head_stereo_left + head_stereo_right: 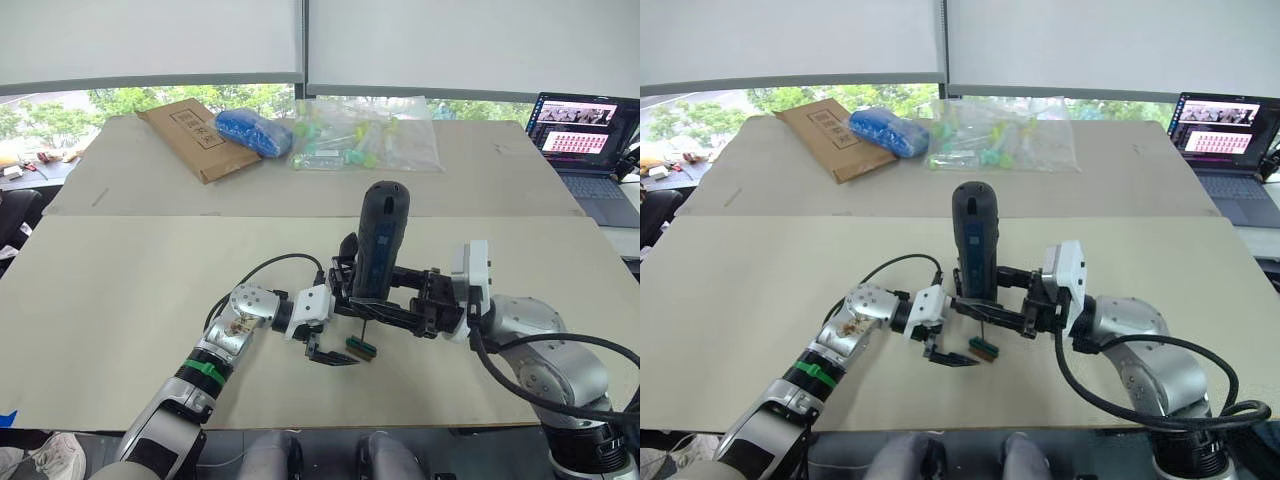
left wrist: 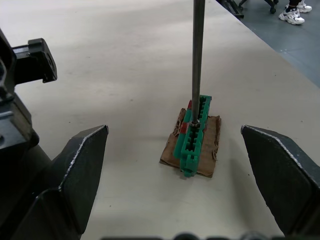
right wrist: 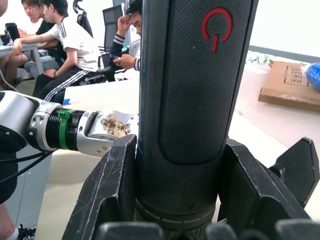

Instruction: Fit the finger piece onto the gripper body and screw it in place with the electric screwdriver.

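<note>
Your right gripper (image 3: 177, 200) is clenched around the electric screwdriver (image 1: 381, 243), holding it upright so the thick black handle stands tall above the table (image 1: 120, 300) and the thin metal bit (image 2: 198, 60) points straight down. The bit's tip rests on a small green-topped block (image 2: 194, 137), which lies on a scrap of brown card (image 2: 211, 131) on the table; holding the tool vertical like this most likely keeps the bit square to whatever it has to engage there. Your left gripper (image 2: 185, 165) hangs just beside the green block with its two black fingers (image 2: 80, 165) spread wide apart, one on either side of the block and touching neither it nor the bit, so it grasps nothing and seems set to steady or pick up the block if needed. The gripper body (image 1: 347, 262), a chunky black piece, appears just behind the screwdriver from the block, close against your left wrist, though the handle hides much of it. You cannot tell from these views where the finger piece is, nor whether it is already fitted. Well beyond the green block, at the far side of the table, lie a cardboard box (image 1: 190, 135), a blue bundle (image 1: 250, 130) and clear plastic bags (image 1: 365, 135), with a laptop (image 1: 585, 135) off to your right and people seated off to your left.
</note>
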Controlling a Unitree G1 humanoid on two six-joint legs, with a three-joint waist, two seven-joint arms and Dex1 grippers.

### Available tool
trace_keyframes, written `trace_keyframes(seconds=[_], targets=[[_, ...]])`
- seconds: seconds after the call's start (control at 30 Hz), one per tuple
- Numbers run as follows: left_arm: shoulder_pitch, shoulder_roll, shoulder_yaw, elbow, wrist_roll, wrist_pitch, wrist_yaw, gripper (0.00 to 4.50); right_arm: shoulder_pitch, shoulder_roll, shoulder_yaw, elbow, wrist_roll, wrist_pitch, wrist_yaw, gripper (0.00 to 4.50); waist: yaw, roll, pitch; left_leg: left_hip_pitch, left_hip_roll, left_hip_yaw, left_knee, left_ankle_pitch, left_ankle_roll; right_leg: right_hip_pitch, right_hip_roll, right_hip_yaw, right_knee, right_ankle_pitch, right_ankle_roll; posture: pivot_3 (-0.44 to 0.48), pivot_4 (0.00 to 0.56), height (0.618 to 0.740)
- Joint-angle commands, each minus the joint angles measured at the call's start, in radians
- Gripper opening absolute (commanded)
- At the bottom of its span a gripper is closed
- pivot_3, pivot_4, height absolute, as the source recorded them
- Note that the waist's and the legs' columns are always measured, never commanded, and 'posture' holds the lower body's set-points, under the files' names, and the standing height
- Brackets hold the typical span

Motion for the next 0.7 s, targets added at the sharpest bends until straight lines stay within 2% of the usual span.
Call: trace_keyframes(seconds=[0.03,0.33,0.47,0.7], targets=[[-0.010,0.000,0.004,-0.034,-0.008,-0.005,-0.001,4.50,-0.018,0.002,-0.008,-0.018,0.008,-0.023,0.003,1.88,0.000,0.000,0.000,0.000,0.000,0.000,0.000,0.000,0.000,0.000,0.000,0.000,0.000,0.000,0.000,0.000,0.150,0.740],[0.008,0.013,0.013,-0.057,-0.019,0.011,0.005,4.50,-0.026,-0.003,-0.020,-0.044,0.026,-0.017,0.000,1.88,0.000,0.000,0.000,0.000,0.000,0.000,0.000,0.000,0.000,0.000,0.000,0.000,0.000,0.000,0.000,0.000,0.150,0.740],[0.086,0.061,0.059,-0.163,-0.066,0.089,0.026,4.50,-0.047,-0.009,-0.034,-0.096,0.065,0.009,-0.022,1.88,-0.003,0.000,0.000,0.000,0.000,0.000,0.000,0.000,0.000,0.000,0.000,0.000,0.000,0.000,0.000,0.000,0.150,0.740],[0.225,0.127,0.181,-0.362,-0.146,0.260,0.159,4.50,-0.095,-0.023,-0.064,-0.122,0.132,0.056,-0.069,1.88,0.002,0.000,0.000,0.000,0.001,-0.001,0.000,0.000,0.000,0.000,-0.001,0.000,0.000,0.000,0.000,0.000,0.150,0.740]])
